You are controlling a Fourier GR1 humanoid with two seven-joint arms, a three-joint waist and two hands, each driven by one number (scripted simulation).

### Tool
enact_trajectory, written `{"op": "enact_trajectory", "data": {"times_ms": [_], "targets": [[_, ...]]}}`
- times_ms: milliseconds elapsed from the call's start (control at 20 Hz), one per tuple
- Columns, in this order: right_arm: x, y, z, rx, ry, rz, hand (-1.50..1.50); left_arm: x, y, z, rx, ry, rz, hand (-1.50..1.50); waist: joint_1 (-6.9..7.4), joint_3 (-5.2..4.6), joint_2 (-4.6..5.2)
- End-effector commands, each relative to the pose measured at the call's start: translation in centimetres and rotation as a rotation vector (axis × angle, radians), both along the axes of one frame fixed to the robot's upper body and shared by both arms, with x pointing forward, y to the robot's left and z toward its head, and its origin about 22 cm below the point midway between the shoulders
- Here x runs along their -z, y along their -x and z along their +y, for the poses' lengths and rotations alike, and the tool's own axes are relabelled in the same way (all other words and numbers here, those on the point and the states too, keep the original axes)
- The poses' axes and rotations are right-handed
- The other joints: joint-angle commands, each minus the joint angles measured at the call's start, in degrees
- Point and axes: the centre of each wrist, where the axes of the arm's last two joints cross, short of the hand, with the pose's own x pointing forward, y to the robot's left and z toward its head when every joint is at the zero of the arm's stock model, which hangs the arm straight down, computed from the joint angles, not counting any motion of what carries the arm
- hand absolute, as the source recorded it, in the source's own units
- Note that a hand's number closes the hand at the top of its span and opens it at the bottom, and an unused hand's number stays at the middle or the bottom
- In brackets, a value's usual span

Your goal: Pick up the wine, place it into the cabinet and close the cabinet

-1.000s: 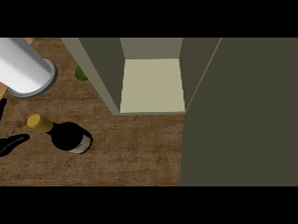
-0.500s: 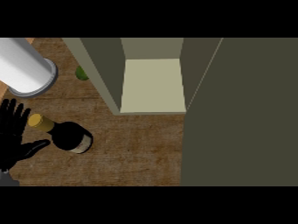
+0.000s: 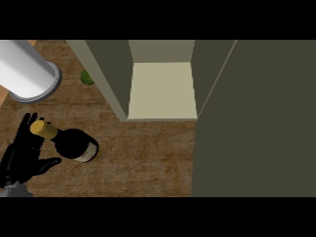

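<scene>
Left hand (image 3: 25, 157) w/ fingers curling, touching wine bottle (image 3: 70, 142) at its 9 o'clock; open cabinet (image 3: 161, 90) at 1 o'clock.

Setting: we read this as a kitchen. We see a brown wood-grain counter (image 3: 140, 157) filling the lower left of the frame, an open cabinet (image 3: 161, 88) with a pale shelf at upper centre, and a dark wine bottle (image 3: 71, 142) at lower left.

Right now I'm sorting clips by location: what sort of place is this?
Probably a kitchen counter: a wooden countertop, an open cabinet standing on it, and a wine bottle beside the robot's left hand.
</scene>
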Motion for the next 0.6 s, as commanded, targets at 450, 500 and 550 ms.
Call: {"op": "enact_trajectory", "data": {"times_ms": [450,500,550], "targets": [[-3.2,3.5,0.4,-0.052,-0.068,-0.064,-1.5,6.2,-0.8,-2.5,0.038,0.119,0.014,-1.5,-0.64,-0.05,0.08],[-2.6,2.5,0.8,-0.016,-0.047,-0.053,-1.5,6.4,-0.6,-2.1,0.051,0.135,0.003,-1.5,-0.06,-0.02,0.09],[-2.5,2.8,-0.8,-0.036,-0.038,-0.063,-1.5,6.5,-1.1,-3.2,0.014,0.159,-0.009,-1.5,-0.31,0.01,0.05]]}}
